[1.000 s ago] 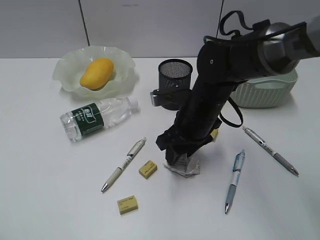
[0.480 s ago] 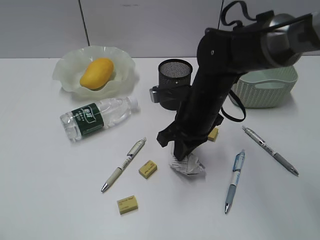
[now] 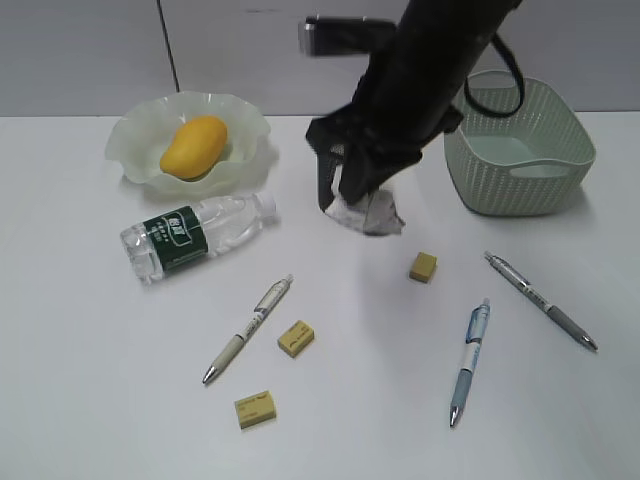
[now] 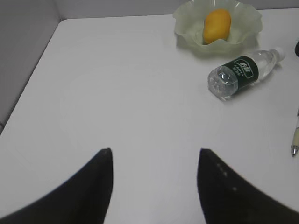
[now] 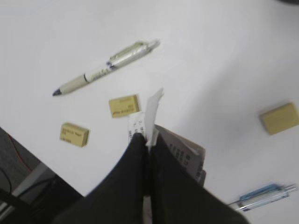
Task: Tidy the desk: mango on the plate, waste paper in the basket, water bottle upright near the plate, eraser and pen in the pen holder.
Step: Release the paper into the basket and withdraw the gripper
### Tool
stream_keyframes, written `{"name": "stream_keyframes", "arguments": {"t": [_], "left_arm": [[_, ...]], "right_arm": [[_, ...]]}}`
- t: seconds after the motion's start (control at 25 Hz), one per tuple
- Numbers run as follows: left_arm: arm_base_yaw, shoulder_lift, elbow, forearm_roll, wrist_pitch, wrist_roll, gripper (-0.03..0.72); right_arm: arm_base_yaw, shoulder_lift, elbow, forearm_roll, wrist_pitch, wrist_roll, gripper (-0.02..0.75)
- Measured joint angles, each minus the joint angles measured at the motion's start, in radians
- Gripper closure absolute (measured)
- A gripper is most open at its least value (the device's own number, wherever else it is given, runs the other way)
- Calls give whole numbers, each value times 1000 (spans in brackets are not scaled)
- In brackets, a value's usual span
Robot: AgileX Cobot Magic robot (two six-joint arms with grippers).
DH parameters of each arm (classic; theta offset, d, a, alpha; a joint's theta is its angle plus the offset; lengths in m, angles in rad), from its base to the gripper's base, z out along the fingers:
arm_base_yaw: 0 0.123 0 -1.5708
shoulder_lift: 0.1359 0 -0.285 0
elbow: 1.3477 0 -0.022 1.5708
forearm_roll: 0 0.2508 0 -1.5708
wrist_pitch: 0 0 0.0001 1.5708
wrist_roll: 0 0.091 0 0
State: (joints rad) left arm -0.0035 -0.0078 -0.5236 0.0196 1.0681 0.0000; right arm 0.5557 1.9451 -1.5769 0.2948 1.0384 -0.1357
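Waste paper (image 3: 365, 212) half-hidden in clenched right jaws; pen holder hidden; left jaws released.

Count on the surface (image 3: 90, 400): 3 pens, namely 1 white pen (image 3: 248, 328), 1 blue pen (image 3: 468, 361) and 1 grey pen (image 3: 540, 299); 3 yellow erasers, namely 1 near the white pen (image 3: 296, 338), 1 at the front (image 3: 255, 409) and 1 further right (image 3: 423, 266). Also 1 mango (image 3: 193, 146), 1 plate (image 3: 130, 135), 1 water bottle (image 3: 195, 235), 1 basket (image 3: 520, 150) and 1 waste paper (image 3: 368, 212) ball.
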Motion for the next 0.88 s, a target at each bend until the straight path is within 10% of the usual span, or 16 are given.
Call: {"name": "stream_keyframes", "arguments": {"t": [0.6,0.88], "left_arm": [[0,0,0,0,0,0,275],[0,0,0,0,0,0,277]], "right_arm": [[-370,9,-226,-209,-121,136,724],[-412,79,-226,-239,-155,136,717]]}}
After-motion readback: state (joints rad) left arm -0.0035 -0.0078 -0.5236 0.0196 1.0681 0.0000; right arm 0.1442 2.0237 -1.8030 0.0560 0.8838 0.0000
